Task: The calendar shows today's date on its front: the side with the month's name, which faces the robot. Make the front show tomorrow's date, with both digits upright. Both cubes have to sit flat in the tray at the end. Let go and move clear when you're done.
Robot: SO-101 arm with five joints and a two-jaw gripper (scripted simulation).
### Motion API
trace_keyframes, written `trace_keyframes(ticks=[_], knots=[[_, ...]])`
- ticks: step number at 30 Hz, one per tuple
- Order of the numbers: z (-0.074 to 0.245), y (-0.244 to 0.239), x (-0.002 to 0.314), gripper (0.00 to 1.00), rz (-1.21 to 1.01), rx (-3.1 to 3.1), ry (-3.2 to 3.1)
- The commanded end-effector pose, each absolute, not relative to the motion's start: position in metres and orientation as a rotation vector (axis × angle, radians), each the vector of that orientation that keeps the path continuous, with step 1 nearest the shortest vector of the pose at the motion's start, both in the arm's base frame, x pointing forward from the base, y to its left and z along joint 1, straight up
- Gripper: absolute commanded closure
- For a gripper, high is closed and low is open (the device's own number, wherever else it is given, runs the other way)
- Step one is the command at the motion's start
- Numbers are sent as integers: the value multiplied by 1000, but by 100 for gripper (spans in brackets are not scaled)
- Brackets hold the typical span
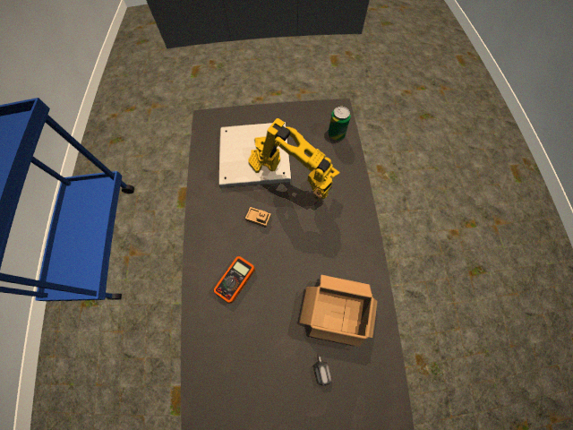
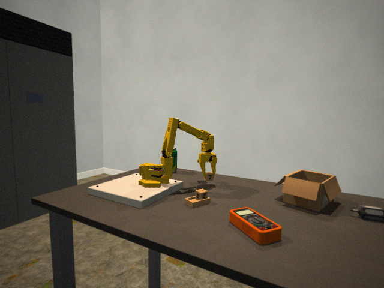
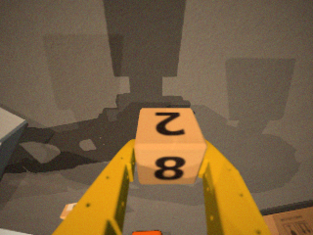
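Note:
My gripper (image 3: 168, 168) is shut on a wooden digit cube (image 3: 169, 146) and holds it just above the table. In the wrist view the cube shows an 8 toward the camera and a 2 on the face above it. In the exterior view the held cube (image 2: 209, 177) shows a 7. The wooden calendar tray (image 2: 197, 201) lies on the table to the left and nearer the front, apart from the gripper (image 2: 209, 177), with one digit cube (image 2: 201, 194) in it. The tray (image 1: 255, 214) and the gripper (image 1: 320, 190) also show in the top view.
The arm's white base plate (image 1: 253, 155) lies at the back left. A green can (image 1: 338, 123) stands behind the arm. An orange multimeter (image 1: 234, 279), an open cardboard box (image 1: 338, 309) and a small grey tool (image 1: 321, 372) lie toward the table's front.

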State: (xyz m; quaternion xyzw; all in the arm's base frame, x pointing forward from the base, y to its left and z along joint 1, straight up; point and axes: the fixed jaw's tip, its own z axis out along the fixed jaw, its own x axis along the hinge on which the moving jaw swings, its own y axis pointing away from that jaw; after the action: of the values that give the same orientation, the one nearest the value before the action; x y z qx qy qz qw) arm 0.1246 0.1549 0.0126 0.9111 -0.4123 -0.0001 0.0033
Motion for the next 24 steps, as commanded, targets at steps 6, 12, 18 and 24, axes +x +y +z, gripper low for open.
trace_keyframes(ticks=[6,12,18,24], knots=[[3,153,120,100,-13,2835,-1275],[1,153,120,100,-13,2835,-1275],[0,153,120,100,-13,2835,-1275],[-4,153,120,100,-13,2835,-1275]])
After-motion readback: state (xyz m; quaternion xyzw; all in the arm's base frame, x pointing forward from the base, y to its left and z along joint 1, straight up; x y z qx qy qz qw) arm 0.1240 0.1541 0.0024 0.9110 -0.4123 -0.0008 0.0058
